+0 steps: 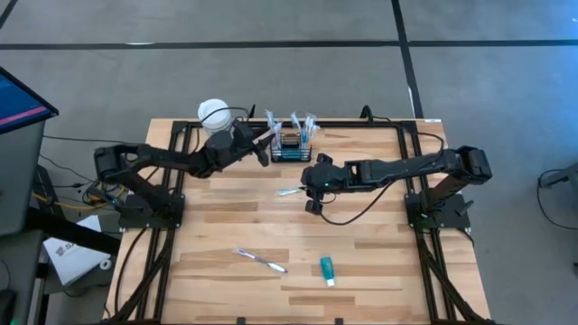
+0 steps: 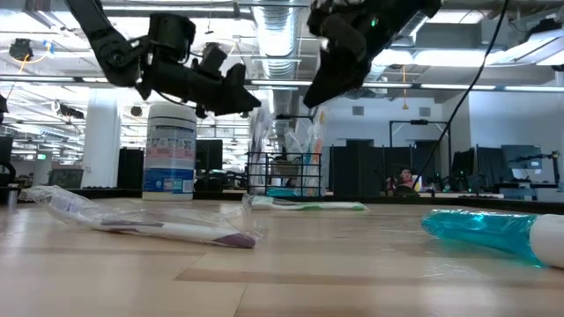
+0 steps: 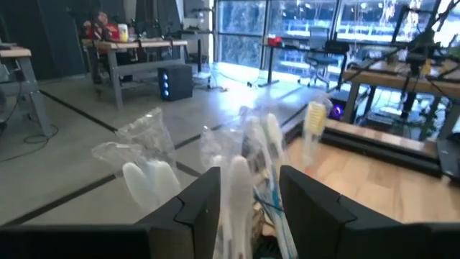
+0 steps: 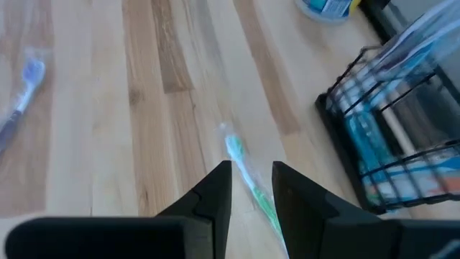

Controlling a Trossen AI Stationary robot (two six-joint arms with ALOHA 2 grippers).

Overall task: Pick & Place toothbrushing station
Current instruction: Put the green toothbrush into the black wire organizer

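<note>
We see the wooden table (image 1: 361, 244) with the black wire-mesh basket (image 1: 291, 146) as landmark, standing at the far edge, midway along it. Most of the board on the near side of the basket lies bare.

The left gripper (image 1: 267, 137) hangs just beside the basket, on the white-lidded canister (image 1: 213, 114) side, raised above the table; its jaws stand apart around a wrapped toothbrush (image 3: 237, 188) upright in the basket, and we cannot tell whether they touch it.

The right gripper (image 1: 312, 190) hangs near the basket, on its near side, over a green toothbrush (image 1: 291, 191) lying flat. Its jaws stand narrowly apart and empty.

Well apart from the basket, toward the near edge, lie a purple wrapped toothbrush (image 1: 260, 260) and a teal tube (image 1: 327, 270).

The basket's contents blur together inside clear wrappers, so we cannot count them.
</note>
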